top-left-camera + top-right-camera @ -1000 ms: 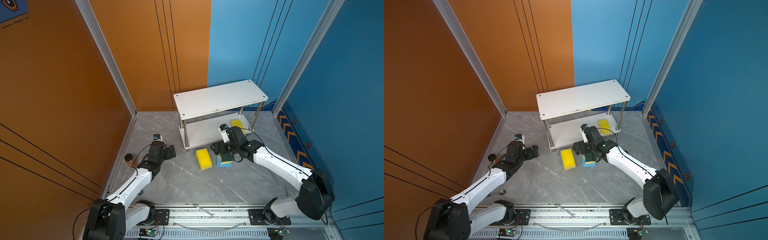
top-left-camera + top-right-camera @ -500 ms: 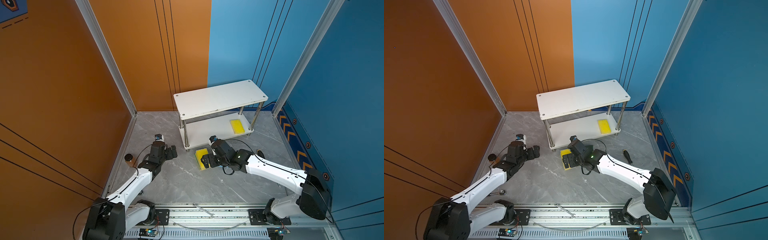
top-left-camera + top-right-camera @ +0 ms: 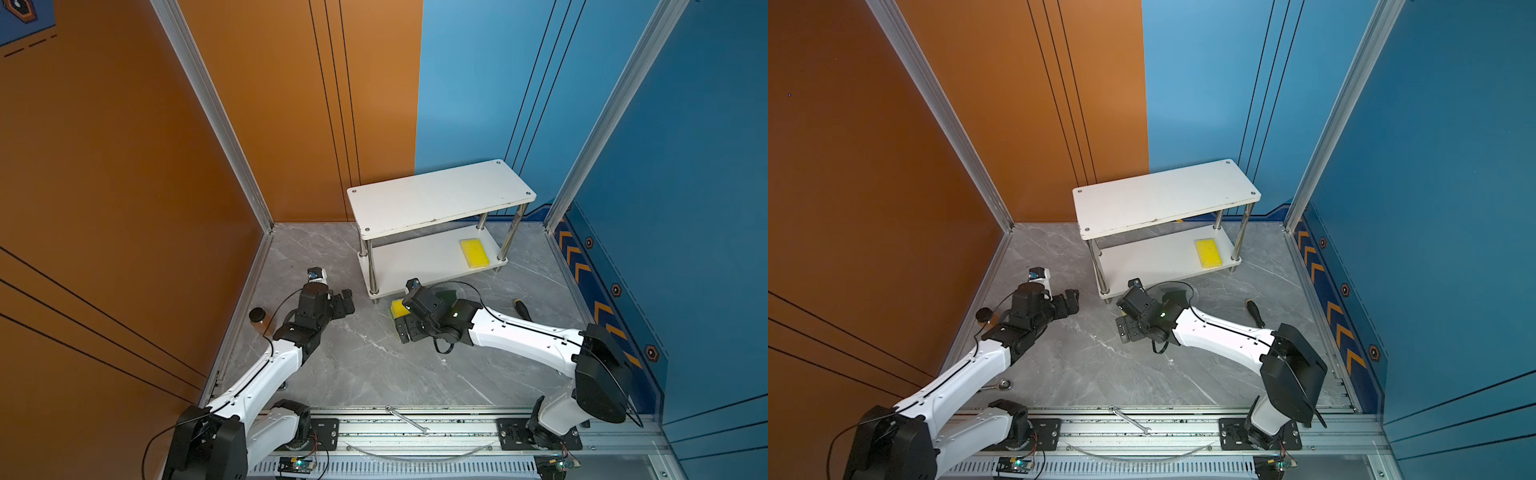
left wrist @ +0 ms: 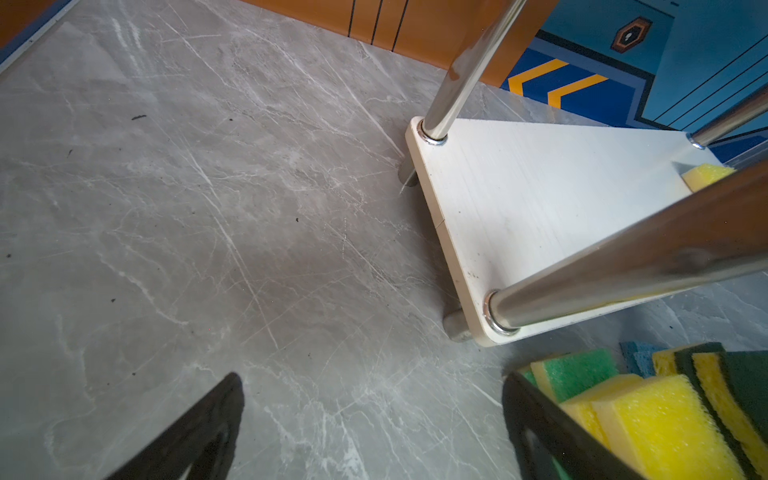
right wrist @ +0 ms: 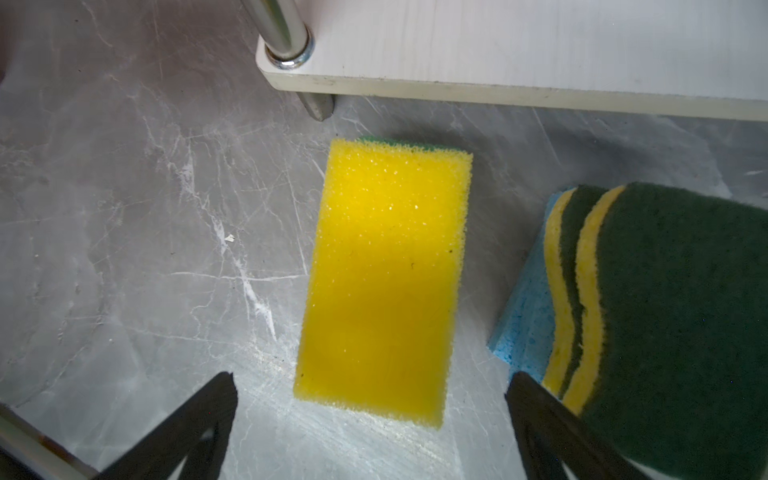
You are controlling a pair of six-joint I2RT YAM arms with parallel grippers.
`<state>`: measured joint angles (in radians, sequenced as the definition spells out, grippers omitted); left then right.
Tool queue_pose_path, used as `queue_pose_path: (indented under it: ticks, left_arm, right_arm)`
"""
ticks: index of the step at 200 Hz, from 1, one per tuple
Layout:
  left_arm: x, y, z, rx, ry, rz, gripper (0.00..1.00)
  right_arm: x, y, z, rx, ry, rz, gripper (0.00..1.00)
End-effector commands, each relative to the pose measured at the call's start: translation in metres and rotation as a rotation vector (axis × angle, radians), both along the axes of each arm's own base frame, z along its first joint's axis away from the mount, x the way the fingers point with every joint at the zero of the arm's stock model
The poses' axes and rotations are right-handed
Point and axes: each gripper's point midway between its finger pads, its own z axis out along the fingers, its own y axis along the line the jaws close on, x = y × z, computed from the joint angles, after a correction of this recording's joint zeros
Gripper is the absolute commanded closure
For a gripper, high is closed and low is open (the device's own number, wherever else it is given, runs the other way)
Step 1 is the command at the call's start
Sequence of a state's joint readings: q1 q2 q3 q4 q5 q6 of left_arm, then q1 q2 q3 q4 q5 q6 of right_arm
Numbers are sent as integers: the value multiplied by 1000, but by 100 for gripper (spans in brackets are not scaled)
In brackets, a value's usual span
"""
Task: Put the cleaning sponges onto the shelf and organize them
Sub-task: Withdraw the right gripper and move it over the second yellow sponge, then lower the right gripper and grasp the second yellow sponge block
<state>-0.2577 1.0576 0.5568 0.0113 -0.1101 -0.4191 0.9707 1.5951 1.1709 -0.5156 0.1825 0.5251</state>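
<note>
Shifted away from the shelf [image 3: 440, 199], the right gripper [image 5: 370, 386] is now held wide open and empty over the yellow sponge [image 5: 386, 270] lying on the floor [image 5: 124, 208] just beside it; pickup is judged begun, descent and closing being required next.

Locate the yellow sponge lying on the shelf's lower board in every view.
In a top view: yellow sponge at the lower board's right end.
In a top view: yellow sponge, same right end.
Left wrist: only the yellow sponge's corner shows, behind a chrome post.
Right wrist: not in it.
Shared landmark: the shelf's lower board, in all four views.
</note>
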Motion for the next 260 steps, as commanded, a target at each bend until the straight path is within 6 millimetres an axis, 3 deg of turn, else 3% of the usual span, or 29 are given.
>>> queue_pose_path:
  ticks: [1, 95, 150, 260]
  left_arm:
    - [-6, -5, 0, -23, -1, -20, 2]
    - [-8, -3, 1, -15, -3, -11, 2]
    - [-7, -2, -6, -6, 13, -10, 2]
    - [-4, -3, -16, 3, 40, -10, 3]
  right_arm:
    - [-1, -5, -4, -49, 3, -15, 1]
    - [3, 4, -21, -111, 24, 15, 7]
    - [3, 8, -24, -118, 31, 28, 15]
    - [10, 2, -31, -139, 45, 20, 27]
